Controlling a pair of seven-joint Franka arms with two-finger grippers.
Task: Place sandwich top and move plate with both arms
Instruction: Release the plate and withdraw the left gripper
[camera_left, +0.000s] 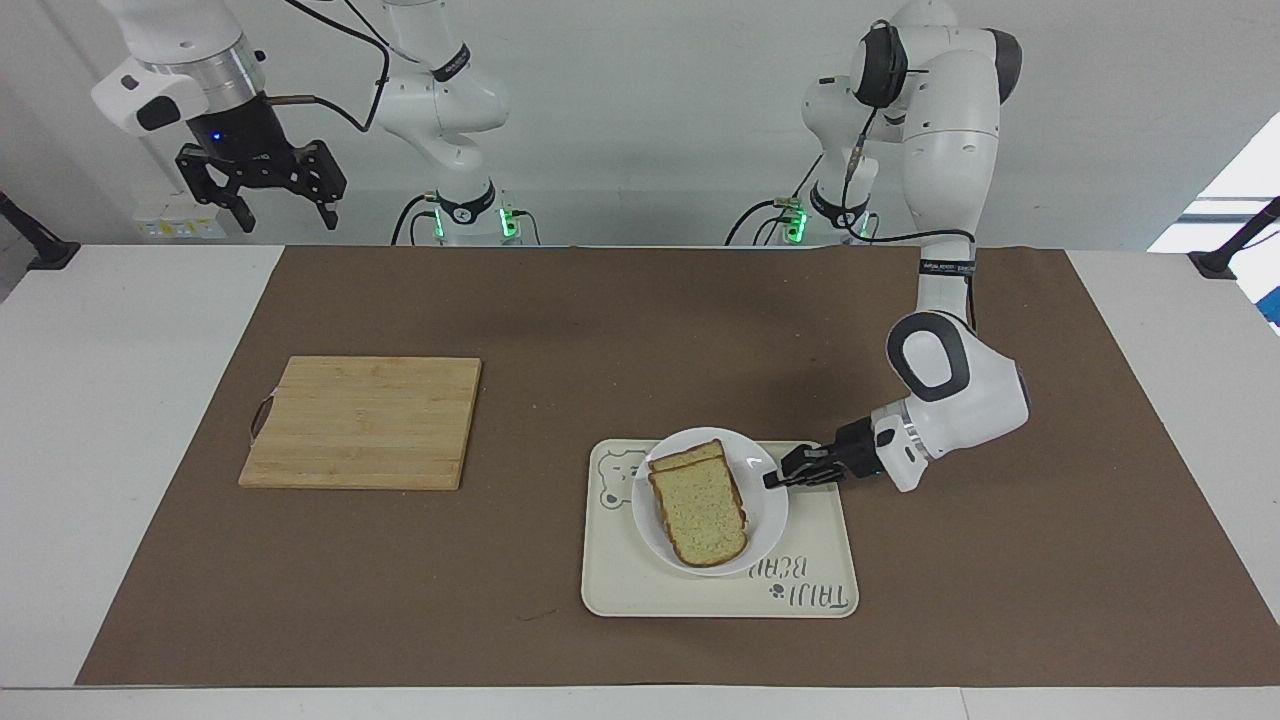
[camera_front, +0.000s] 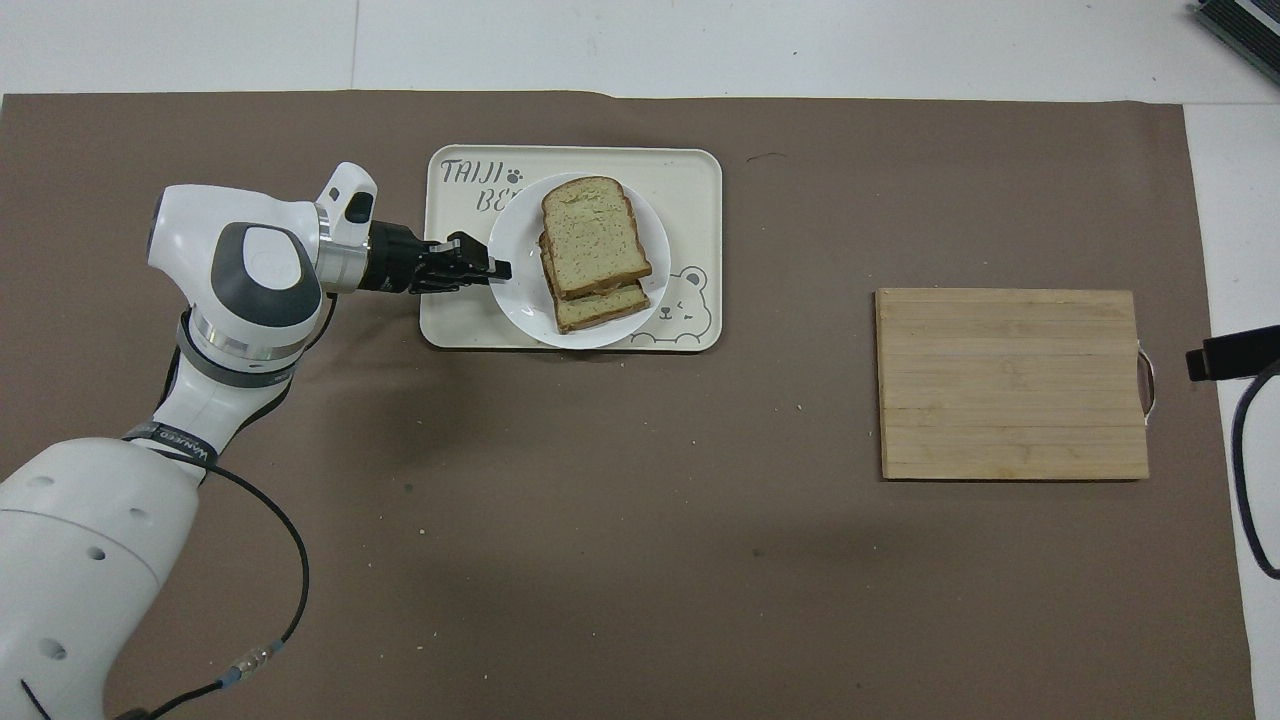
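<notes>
White plate (camera_left: 765, 500), bearing the sandwich top (camera_left: 698, 512), is sitting on the tray (camera_left: 640, 590), its rim at the left hand (camera_left: 770, 480), which is nearly shut, though whether it is holding or starting to open I cannot tell.

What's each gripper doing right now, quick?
Left gripper: at the rim of the white plate on the bear tray; nearly shut; holding or starting to open cannot be told.
Right gripper: open, holding nothing, raised, waiting.

Both arms (camera_left: 950, 150) are showing glossy white shells with dark grey joint caps and black name bands. Black cables (camera_front: 270, 560) are looping along them, green lights are glowing at the bases (camera_left: 795, 215), and black two-finger grippers are ending each wrist.
</notes>
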